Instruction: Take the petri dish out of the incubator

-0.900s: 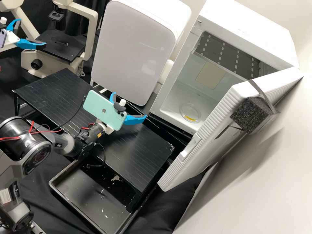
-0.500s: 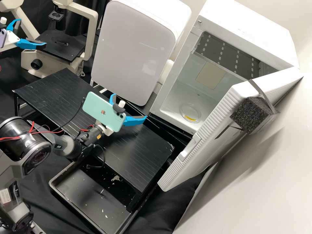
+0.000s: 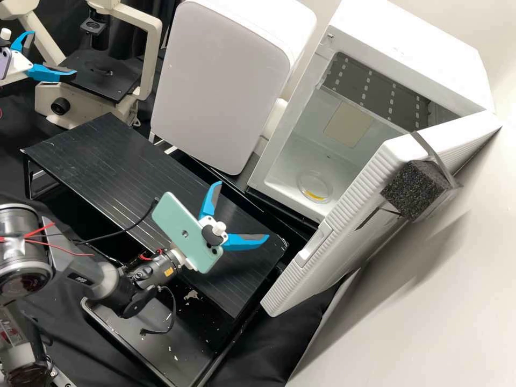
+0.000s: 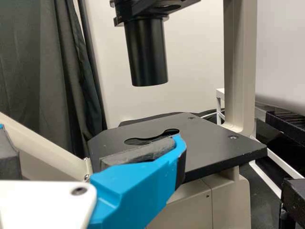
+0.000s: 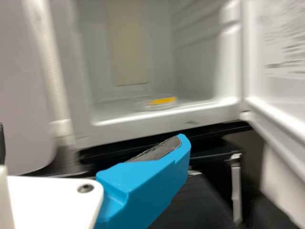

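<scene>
White incubator (image 3: 408, 51), upper right of the high view: we have its door (image 3: 346, 255) open, with the petri dish (image 3: 315, 186) on its floor. Our right end effector (image 3: 243, 210), mid-frame, is spread and empty, as is our left end effector (image 3: 54, 54), upper left.

Left wrist view: we face the microscope (image 4: 239, 71).

Right wrist view: grasping and removal remain, we judge.

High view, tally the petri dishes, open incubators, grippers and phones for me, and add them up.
Petri dish: 1
Open incubator: 1
Grippers: 2, left gripper and right gripper
Phones: 2, teal phone and purple phone
Total: 6
</scene>
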Controlling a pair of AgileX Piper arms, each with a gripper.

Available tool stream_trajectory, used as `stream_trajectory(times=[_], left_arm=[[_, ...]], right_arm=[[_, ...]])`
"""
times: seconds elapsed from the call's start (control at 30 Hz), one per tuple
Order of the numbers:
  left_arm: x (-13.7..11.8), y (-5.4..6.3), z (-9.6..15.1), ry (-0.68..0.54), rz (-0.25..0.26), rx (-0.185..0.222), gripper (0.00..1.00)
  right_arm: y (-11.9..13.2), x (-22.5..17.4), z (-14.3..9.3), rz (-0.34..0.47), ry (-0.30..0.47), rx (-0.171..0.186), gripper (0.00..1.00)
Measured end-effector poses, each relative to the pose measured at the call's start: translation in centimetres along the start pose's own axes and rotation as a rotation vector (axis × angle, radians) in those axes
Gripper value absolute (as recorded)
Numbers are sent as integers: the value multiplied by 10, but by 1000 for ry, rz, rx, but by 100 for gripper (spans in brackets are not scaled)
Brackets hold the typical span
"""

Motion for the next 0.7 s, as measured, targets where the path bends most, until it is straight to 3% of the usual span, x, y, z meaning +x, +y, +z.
stream_trajectory(times=[0.2, 0.43, 0.7], left_arm=[[0, 0, 0, 0, 0, 0, 100], [0, 0, 0, 0, 0, 0, 100], [0, 0, 0, 0, 0, 0, 100]], right_arm=[[17, 31, 18, 47, -9, -16, 100], [27, 73, 29, 74, 35, -33, 100], [22, 124, 34, 40, 49, -50, 100]])
